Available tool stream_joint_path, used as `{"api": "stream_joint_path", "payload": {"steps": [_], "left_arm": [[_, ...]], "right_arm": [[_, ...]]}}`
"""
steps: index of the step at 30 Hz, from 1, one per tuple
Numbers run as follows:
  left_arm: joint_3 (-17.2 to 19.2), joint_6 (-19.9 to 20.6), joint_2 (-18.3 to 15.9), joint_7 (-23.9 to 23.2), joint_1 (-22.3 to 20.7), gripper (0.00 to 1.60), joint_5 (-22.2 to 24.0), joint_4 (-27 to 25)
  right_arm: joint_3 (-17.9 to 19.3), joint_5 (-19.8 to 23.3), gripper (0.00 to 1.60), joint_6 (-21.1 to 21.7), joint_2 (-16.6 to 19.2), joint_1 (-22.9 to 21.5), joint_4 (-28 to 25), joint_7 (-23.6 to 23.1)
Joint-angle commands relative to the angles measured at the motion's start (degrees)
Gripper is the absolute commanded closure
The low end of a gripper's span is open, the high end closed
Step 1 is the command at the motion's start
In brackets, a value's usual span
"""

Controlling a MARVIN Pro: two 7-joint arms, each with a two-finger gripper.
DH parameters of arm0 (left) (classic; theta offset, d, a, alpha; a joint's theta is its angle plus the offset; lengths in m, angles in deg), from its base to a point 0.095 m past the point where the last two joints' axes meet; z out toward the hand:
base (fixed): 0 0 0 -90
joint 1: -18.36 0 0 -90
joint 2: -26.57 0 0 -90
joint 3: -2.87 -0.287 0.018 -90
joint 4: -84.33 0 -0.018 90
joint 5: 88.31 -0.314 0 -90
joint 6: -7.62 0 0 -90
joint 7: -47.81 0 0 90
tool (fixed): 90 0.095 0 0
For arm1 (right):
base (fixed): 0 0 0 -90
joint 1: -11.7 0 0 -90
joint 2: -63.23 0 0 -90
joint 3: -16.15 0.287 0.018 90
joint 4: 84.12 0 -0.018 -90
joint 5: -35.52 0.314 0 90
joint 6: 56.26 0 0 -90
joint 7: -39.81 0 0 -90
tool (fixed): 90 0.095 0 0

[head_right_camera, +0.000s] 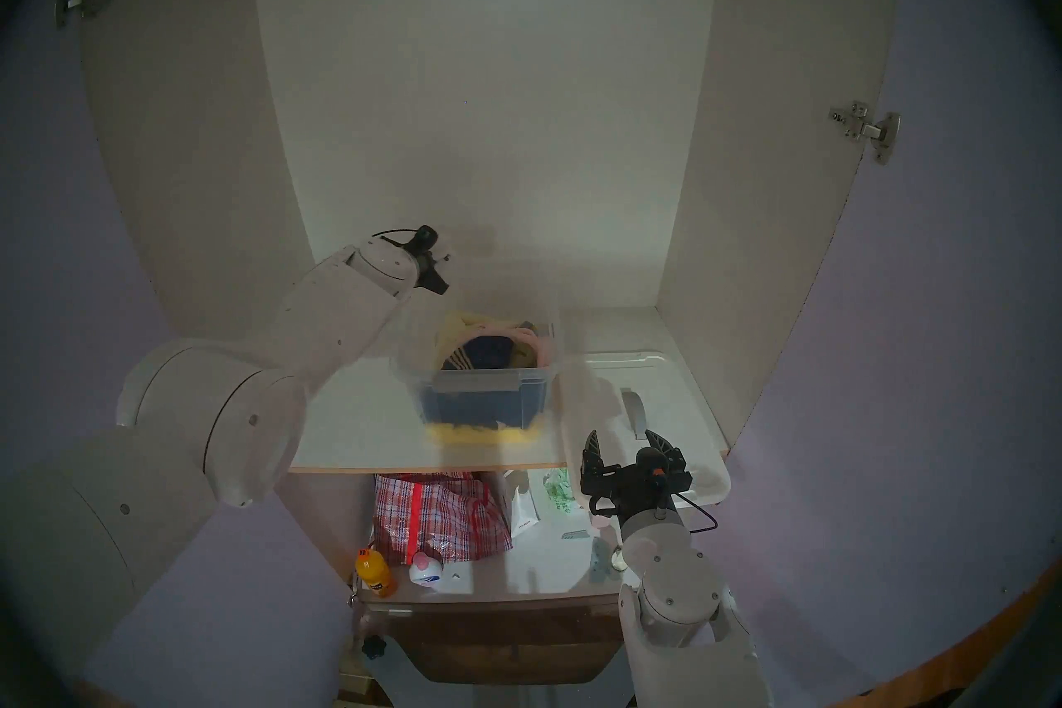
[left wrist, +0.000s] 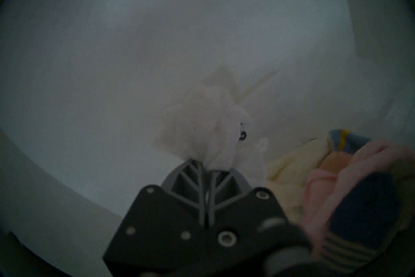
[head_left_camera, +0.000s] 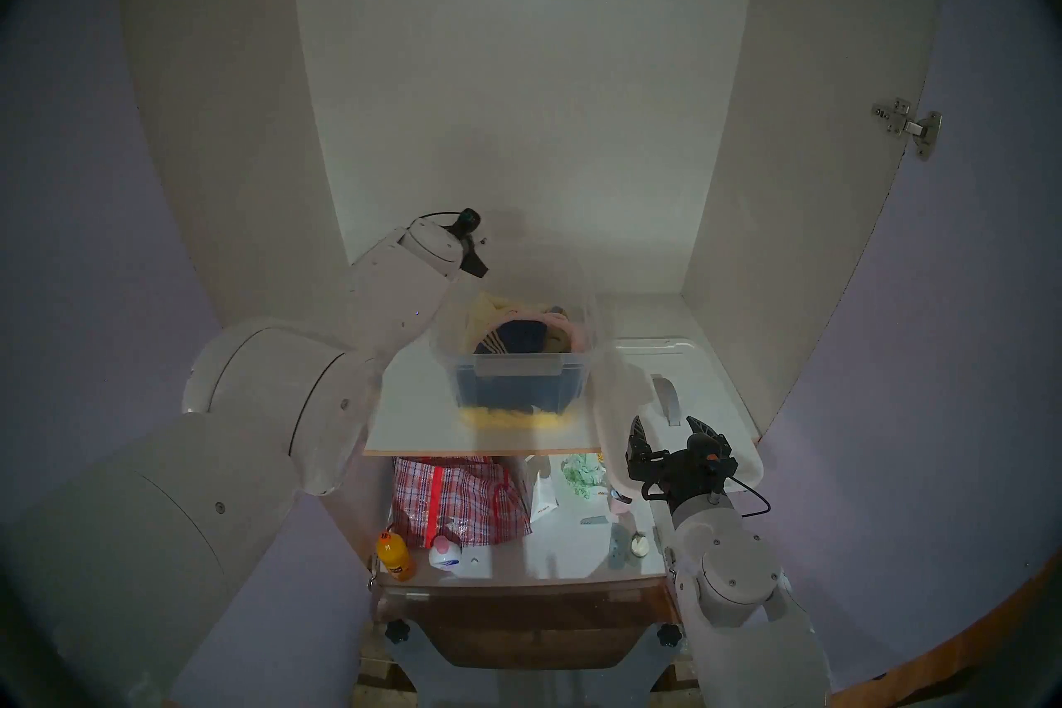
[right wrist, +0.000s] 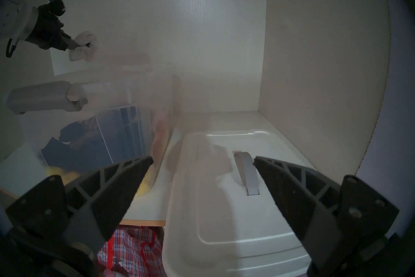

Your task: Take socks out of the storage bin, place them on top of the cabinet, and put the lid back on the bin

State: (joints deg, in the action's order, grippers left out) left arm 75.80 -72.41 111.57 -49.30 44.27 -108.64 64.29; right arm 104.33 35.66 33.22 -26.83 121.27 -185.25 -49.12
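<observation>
- Right gripper (head_left_camera: 668,428): jaws spread wide, holding nothing, hovering at the shelf's front edge, over the near end of the lid.
- Lid (right wrist: 226,209): white, grey handle in the middle, lying flat on the shelf board (head_left_camera: 414,402), just to the right of the bin, near end overhanging the board's edge.
- Storage bin (head_left_camera: 517,379): clear, uncovered, mid-shelf. Navy garment with tan stripes (head_left_camera: 506,339), pink cloth (left wrist: 336,170) and pale yellow cloth (left wrist: 289,164) inside.
- Left gripper (left wrist: 207,165): fingers pinched together on the socks (left wrist: 202,132), a white bundle with a small black mark.
- Socks are in the air, above and to the left of the bin's rear left corner, clear of the bin's contents, in front of the cabinet (head_left_camera: 517,115) back panel.
- Below the shelf: red checked bag (head_left_camera: 460,500), orange bottle (head_left_camera: 395,557).
</observation>
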Motion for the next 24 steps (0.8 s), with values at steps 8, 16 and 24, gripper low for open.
{"api": "stream_joint_path", "payload": {"steps": [8,16,24], "left_arm": [[0.0,-0.2,-5.6,1.2,2.7,1.6,-0.2,-6.7],[0.3,1.4,-9.0,2.5,9.6,1.6,-0.7,-11.9],[2.0,3.0,-12.1,4.3,17.5,1.6,-0.4,-20.6]], "right_arm": [[0.1,0.2,0.0,1.3,0.2,-3.6,-0.5,-0.5],[1.3,1.5,0.0,6.3,0.3,-9.0,2.4,-1.2],[1.7,3.4,0.0,14.5,0.5,-14.6,5.5,-3.5]]}}
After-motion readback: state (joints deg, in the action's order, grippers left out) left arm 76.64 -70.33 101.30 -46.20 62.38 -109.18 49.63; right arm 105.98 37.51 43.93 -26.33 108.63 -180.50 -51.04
